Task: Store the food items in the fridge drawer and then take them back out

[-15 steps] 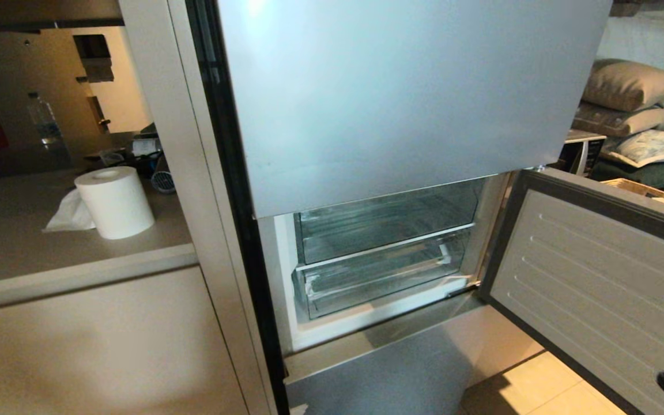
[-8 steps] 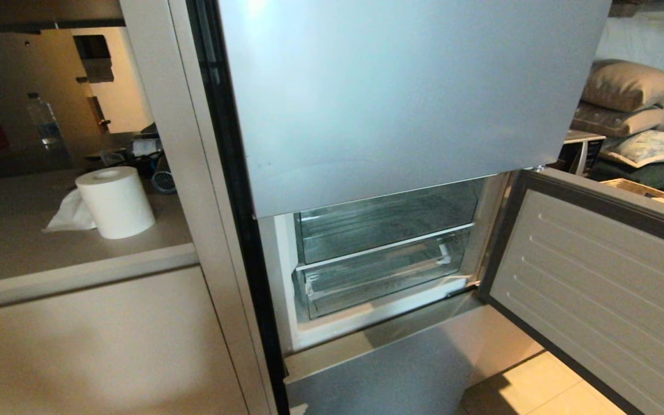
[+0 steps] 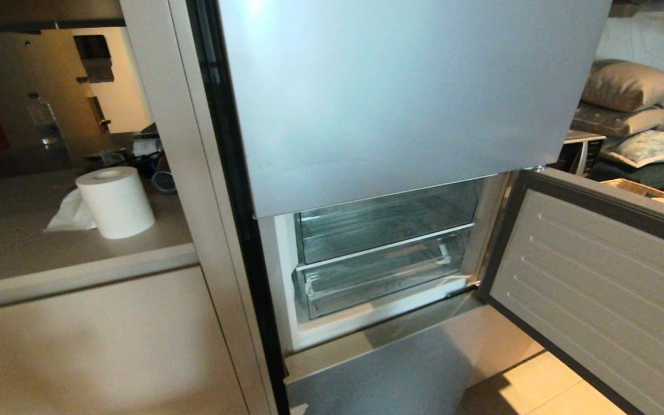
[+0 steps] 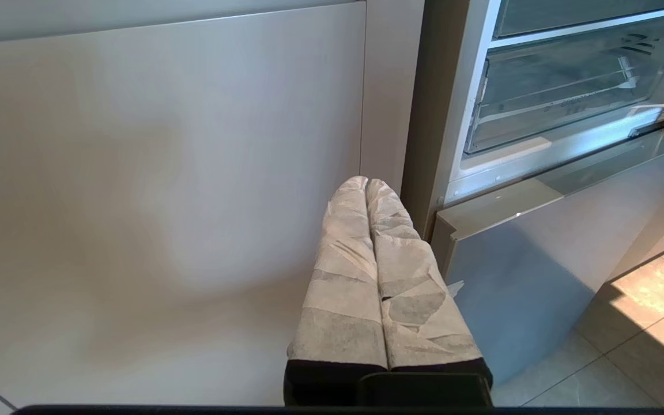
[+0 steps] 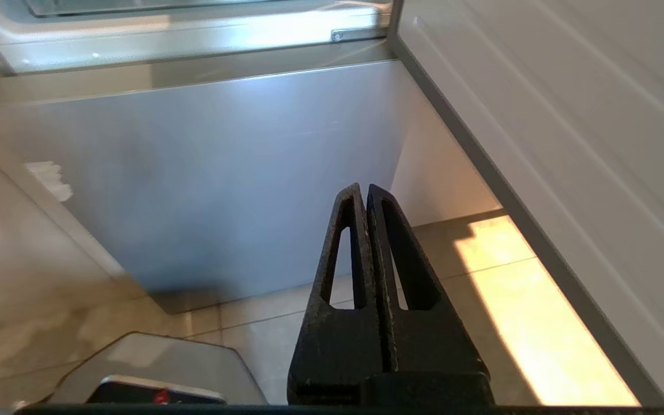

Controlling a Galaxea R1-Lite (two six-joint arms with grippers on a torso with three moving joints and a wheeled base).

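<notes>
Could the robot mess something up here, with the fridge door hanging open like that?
Maybe. The open fridge door sticks out on the robot's right, near the right end effector, so that arm might bump it. The fridge drawer is pushed in and both end effectors, left too, are shut, so one must open before pulling. No food shows anywhere, so the robot may have to search.

The upper fridge door point(image 3: 401, 92) hides the top of the clear fridge drawer point(image 3: 378, 274); beside it, the open lower door point(image 3: 603, 276) runs past the frame edge
</notes>
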